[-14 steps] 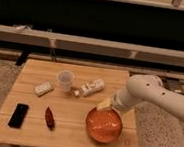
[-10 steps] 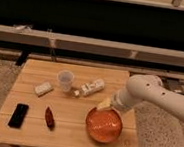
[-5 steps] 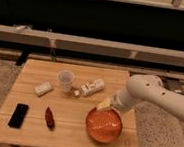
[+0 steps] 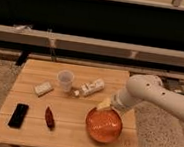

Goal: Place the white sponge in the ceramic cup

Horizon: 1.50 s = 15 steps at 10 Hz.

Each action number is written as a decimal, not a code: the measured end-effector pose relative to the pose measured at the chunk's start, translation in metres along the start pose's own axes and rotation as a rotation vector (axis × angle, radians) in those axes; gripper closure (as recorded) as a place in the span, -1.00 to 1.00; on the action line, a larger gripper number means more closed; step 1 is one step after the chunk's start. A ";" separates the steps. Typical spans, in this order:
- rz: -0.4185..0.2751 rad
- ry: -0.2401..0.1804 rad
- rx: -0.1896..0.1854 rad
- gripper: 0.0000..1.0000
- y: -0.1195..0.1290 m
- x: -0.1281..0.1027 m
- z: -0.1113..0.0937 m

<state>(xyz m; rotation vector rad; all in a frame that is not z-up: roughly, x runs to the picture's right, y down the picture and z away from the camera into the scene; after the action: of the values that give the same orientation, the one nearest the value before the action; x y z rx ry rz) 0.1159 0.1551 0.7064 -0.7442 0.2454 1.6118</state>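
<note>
The white sponge (image 4: 43, 88) lies flat on the left part of the wooden table (image 4: 33, 131). The ceramic cup (image 4: 65, 80) stands upright just right of it, a small gap between them. My gripper (image 4: 104, 105) is at the end of the white arm coming from the right. It hangs over the far rim of the orange bowl (image 4: 103, 125), well right of the cup and sponge. It holds nothing that I can make out.
A white cylindrical bottle (image 4: 91, 87) lies on its side right of the cup. A black flat device (image 4: 18, 115) and a dark red pepper-like object (image 4: 50, 117) lie at the front left. A light grey railing runs behind the table.
</note>
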 end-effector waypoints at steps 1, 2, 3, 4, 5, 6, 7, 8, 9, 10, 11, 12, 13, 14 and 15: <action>0.000 0.000 0.000 -0.52 0.000 0.000 0.000; 0.000 0.000 0.000 -0.52 0.000 0.000 0.000; 0.000 0.000 0.000 -0.52 0.000 0.000 0.000; 0.000 0.000 0.000 -0.52 0.000 0.000 0.000; 0.000 0.000 0.000 -0.52 0.000 0.000 0.000; 0.000 0.000 0.000 -0.52 0.000 0.000 0.000; 0.000 0.000 0.000 -0.52 0.000 0.000 0.000; 0.000 0.000 0.000 -0.52 0.000 0.000 0.000; -0.001 0.000 0.001 -0.52 0.000 0.000 0.000; -0.006 -0.002 0.004 -0.52 0.000 0.001 0.000; -0.029 -0.011 0.019 -0.52 0.006 0.004 0.000; -0.058 -0.016 0.029 -0.52 0.021 0.008 0.004; -0.084 -0.018 0.034 -0.52 0.037 0.011 0.008; -0.117 -0.018 0.039 -0.52 0.058 0.016 0.013; -0.164 -0.017 0.043 -0.52 0.089 0.024 0.022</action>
<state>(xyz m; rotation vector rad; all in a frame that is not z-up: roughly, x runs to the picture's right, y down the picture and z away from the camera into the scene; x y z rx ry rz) 0.0247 0.1696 0.6865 -0.6997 0.2013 1.4529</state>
